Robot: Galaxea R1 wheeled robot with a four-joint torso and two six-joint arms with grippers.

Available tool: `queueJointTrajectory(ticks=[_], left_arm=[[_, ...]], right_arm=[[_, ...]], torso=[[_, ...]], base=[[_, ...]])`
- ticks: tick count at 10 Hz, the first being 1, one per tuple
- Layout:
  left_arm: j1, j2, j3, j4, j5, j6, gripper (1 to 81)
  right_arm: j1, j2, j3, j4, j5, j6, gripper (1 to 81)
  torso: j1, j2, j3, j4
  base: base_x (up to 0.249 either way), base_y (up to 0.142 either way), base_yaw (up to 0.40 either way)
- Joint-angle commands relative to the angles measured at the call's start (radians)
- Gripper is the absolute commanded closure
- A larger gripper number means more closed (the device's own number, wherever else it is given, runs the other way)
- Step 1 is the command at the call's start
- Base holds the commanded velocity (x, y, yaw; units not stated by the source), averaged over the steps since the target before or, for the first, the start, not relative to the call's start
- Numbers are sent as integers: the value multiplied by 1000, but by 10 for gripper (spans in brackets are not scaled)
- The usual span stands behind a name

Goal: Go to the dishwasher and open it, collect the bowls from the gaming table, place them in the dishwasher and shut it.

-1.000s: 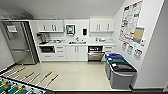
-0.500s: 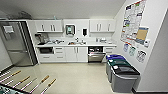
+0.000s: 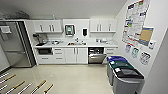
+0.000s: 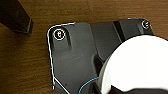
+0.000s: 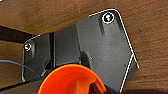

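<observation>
The stainless-steel-fronted dishwasher stands ajar under the white counter, an orange-red round bowl near the right wrist; either pincer's grip cannot be told.

The head view has drawn nearer the kitchen counter, so the dishwasher looms larger.

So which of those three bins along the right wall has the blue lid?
The blue-lidded bin, farthest along the wall, beside the open dishwasher; the middle bin is green-lidded, the nearest bin black-lidded.
</observation>
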Motion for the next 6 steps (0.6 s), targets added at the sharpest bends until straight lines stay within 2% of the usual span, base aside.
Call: queueJointTrajectory(ticks=[1,6], left_arm=[[-55,-9,1,7,33,1,811],[-58,-15,3,7,33,-1,811]], right_arm=[[43,-11,-1,-10,-44,-1,811],[50,-5,-1,-11,-46,-1,811]], torso=[[0,0,0,0],[0,0,0,0]], base=[[190,-66,0],[190,-69,0]])
